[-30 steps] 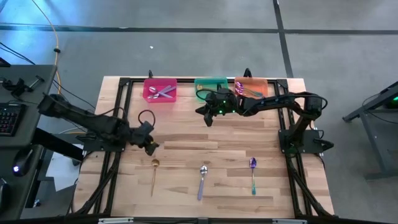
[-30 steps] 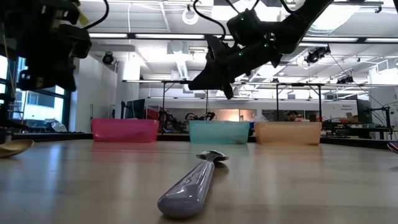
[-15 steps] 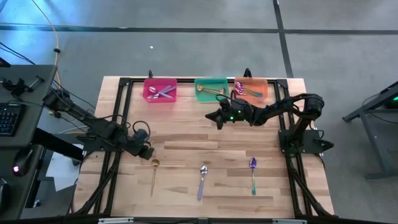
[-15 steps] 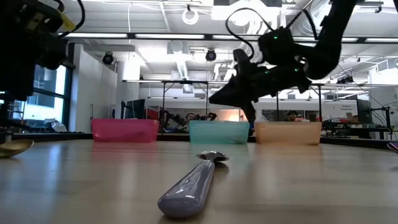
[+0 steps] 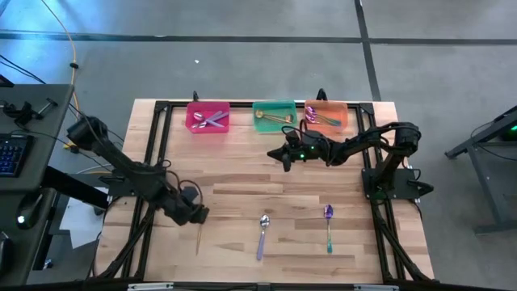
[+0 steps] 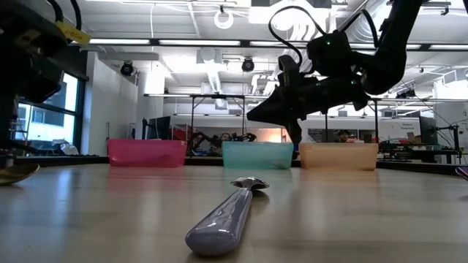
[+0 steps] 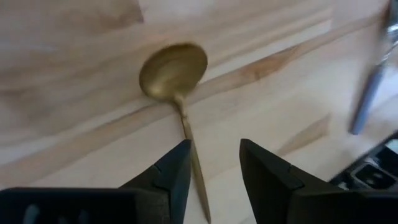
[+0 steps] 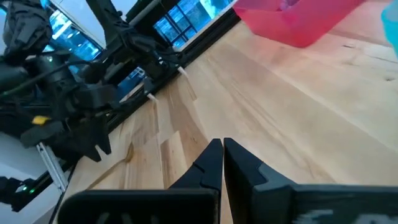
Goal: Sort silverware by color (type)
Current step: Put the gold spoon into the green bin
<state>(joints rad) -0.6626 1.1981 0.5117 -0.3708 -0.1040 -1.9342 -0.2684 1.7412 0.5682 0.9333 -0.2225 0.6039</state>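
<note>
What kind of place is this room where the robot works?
Probably a robotics lab or workshop. The wooden table stands on a bare concrete floor, a keyboard sits on a desk beside it, and the low view shows ceiling strip lights and further metal-framed benches behind.

Gold spoon bowl under left arm

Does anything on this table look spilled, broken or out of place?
Nothing stands out. Three spoons lie apart on the table: gold, silver and purple. The rest sit inside the pink, green and orange bins.
</note>
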